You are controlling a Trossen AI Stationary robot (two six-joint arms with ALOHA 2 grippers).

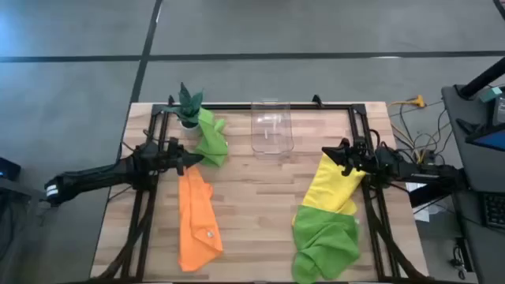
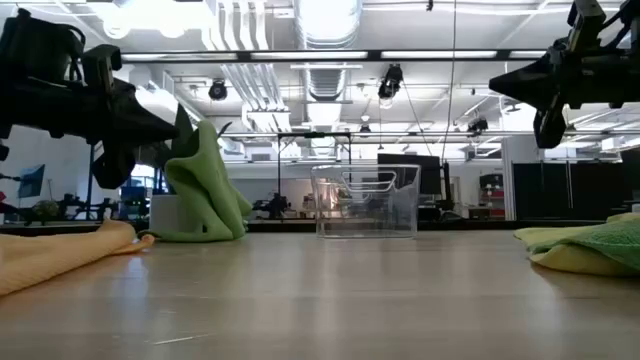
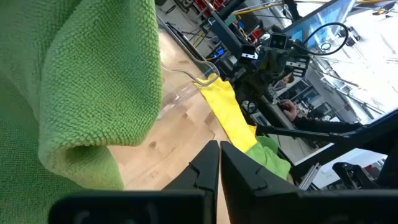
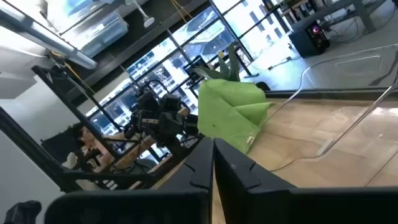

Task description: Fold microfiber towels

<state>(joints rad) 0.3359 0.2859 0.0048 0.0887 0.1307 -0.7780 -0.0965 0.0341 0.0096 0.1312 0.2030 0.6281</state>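
Observation:
Several microfiber towels lie on the wooden table. A lime green towel is heaped at the far left, standing up against the plant's pot. An orange towel lies long at the near left. On the right, a yellow towel lies with its near end under a second green towel. My left gripper hangs shut above the table, beside the heaped green towel. My right gripper hangs shut high over the yellow towel's far end. Both show raised in the low view.
A clear plastic bin stands at the far middle of the table. A small potted plant sits at the far left, behind the green heap. Bare wood lies between the orange and yellow towels. A black frame runs along the table's edges.

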